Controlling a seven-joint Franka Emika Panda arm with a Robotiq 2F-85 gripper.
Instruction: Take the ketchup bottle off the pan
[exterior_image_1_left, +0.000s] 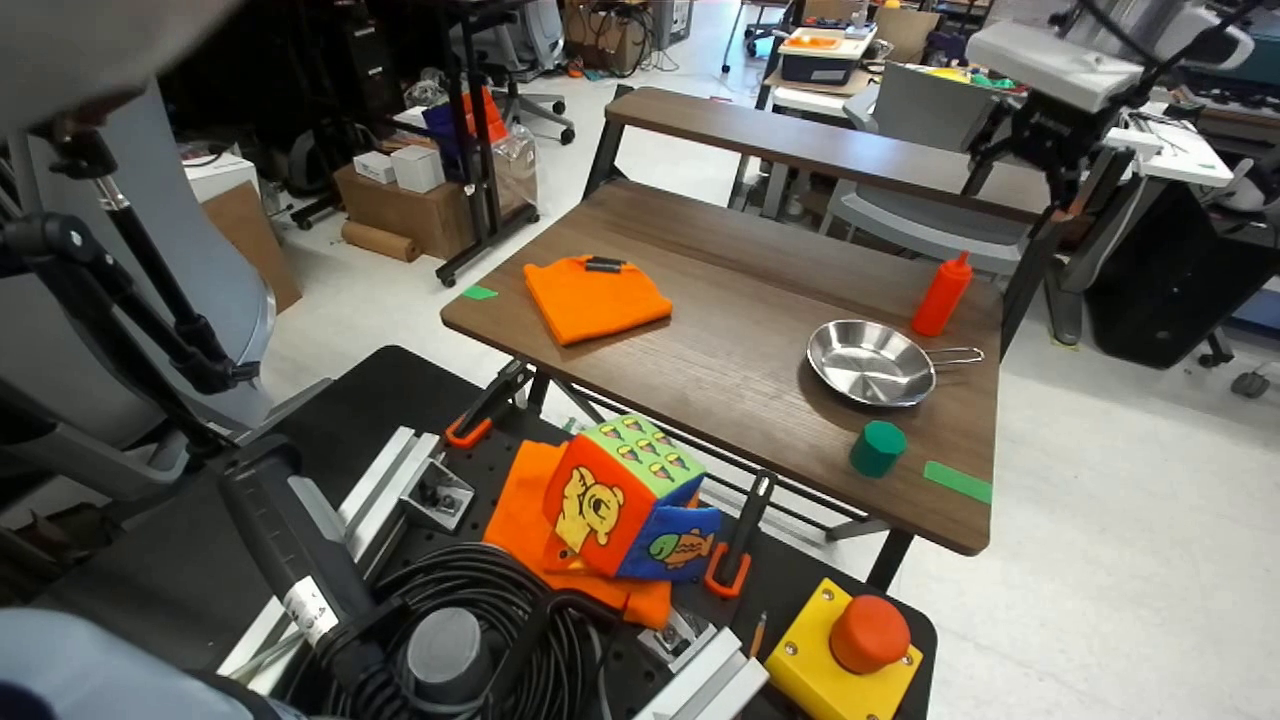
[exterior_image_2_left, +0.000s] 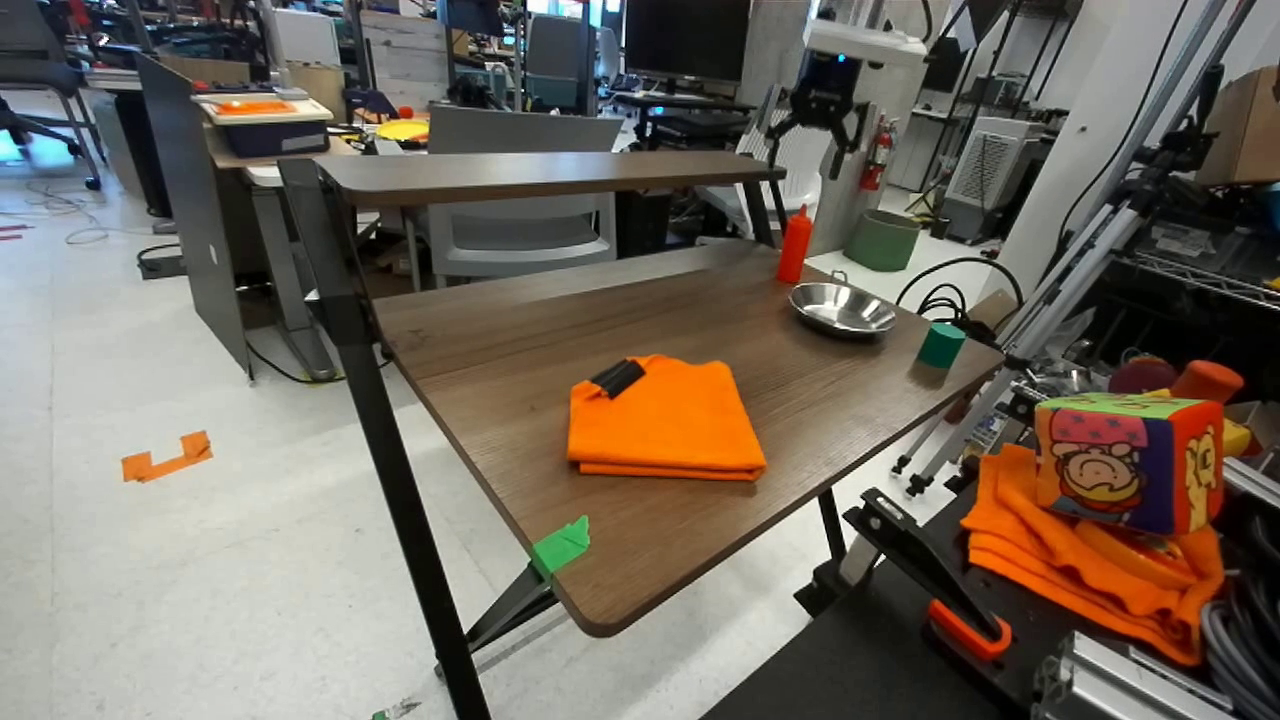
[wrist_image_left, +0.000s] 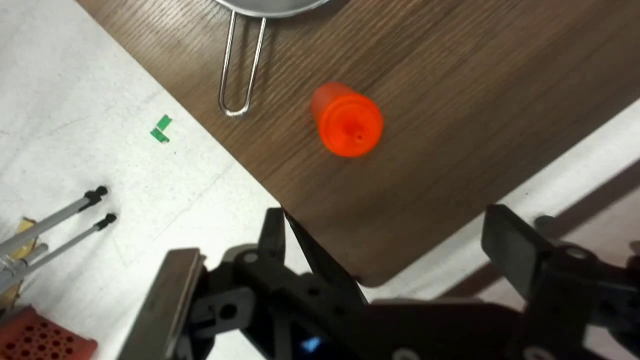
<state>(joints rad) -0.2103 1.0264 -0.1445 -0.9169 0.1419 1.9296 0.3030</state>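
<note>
The red-orange ketchup bottle (exterior_image_1_left: 941, 294) stands upright on the brown table beside the pan, not on it. It also shows in an exterior view (exterior_image_2_left: 795, 246) and, from above, in the wrist view (wrist_image_left: 350, 125). The shiny silver pan (exterior_image_1_left: 868, 365) rests on the table with its wire handle near the bottle; it also shows in an exterior view (exterior_image_2_left: 845, 310). In the wrist view only the rim and handle of the pan (wrist_image_left: 280, 7) show at the top. My gripper (exterior_image_1_left: 1020, 195) is open and empty, high above the bottle's end of the table (exterior_image_2_left: 805, 165). Its fingers are wide apart in the wrist view (wrist_image_left: 385, 210).
A green cup (exterior_image_1_left: 878, 449) stands near the pan at the table's front edge. A folded orange cloth (exterior_image_2_left: 665, 420) lies at the far end. A raised shelf (exterior_image_1_left: 800, 140) runs along the table's back edge. A black cart (exterior_image_1_left: 400, 400) with a soft cube (exterior_image_1_left: 630, 500) stands in front.
</note>
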